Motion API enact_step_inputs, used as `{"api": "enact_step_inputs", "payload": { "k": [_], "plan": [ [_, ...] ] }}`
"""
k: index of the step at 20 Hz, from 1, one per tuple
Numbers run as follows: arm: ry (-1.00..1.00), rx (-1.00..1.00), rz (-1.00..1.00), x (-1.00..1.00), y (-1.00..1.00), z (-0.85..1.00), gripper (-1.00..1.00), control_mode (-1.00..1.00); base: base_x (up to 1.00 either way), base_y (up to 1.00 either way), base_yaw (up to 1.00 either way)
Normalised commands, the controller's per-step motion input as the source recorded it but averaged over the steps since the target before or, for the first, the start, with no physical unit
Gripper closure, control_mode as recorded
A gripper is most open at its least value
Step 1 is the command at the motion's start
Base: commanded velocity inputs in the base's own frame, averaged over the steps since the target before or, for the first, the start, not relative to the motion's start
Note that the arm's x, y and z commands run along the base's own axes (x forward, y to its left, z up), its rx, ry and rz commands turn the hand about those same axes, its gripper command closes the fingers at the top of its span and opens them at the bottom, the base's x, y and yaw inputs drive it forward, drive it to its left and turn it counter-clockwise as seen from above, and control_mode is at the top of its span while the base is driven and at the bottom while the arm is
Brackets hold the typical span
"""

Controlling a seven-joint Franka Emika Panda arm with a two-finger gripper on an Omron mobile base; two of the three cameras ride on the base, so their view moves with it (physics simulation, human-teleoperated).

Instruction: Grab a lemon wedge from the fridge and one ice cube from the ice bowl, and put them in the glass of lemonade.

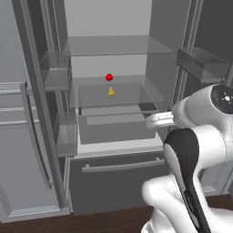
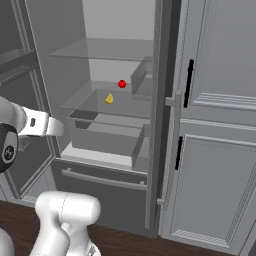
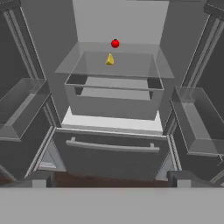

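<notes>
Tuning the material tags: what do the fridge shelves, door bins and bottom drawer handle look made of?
Shelves: clear glass or plastic by the look, since the back wall shows through.
Door bins: clear plastic, probably; see-through walls with pale edges.
Drawer handle: light grey bar, matte, likely brushed metal, though the render leaves that open.

Fridge (image 1: 113, 54) top beyond frame edge

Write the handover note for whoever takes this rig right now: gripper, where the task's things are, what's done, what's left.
Gripper: open, empty, facing the fridge from outside, short of the shelves.
Fridge: both doors open.
Lemon wedge: on the middle glass shelf, just in front of a small red fruit, apart from it.
Done: fridge opened, wedge in sight.
Left: reach in, grasp the wedge and not the red fruit, put it in the lemonade, then add one ice cube.
</notes>
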Motion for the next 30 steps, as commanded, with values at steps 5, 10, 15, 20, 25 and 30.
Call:
{"api": "enact_step_inputs", "payload": {
  "k": [5, 10, 15, 20, 25, 30],
  "plan": [
    [-0.04, 0.14, 0.00, -0.49, -0.32, 0.49, -1.00, -1.00, 0.00, 0.00, 0.00],
    [-0.03, 0.05, 0.00, -0.32, -0.15, 0.03, -1.00, -1.00, 0.00, 0.00, 0.00],
    [0.00, 0.00, 0.00, -0.17, 0.00, 0.00, -1.00, -1.00, 0.00, 0.00, 0.00],
    [0.00, 0.00, 0.00, -0.05, 0.00, 0.00, -1.00, -1.00, 0.00, 0.00, 0.00],
    [-0.02, 0.00, -0.05, -0.21, 0.22, 0.00, -1.00, -1.00, 0.00, 0.00, 0.00],
    [0.00, 0.00, -0.06, -0.06, 0.07, 0.01, -1.00, -1.00, 0.00, 0.00, 0.00]
  ]
}}
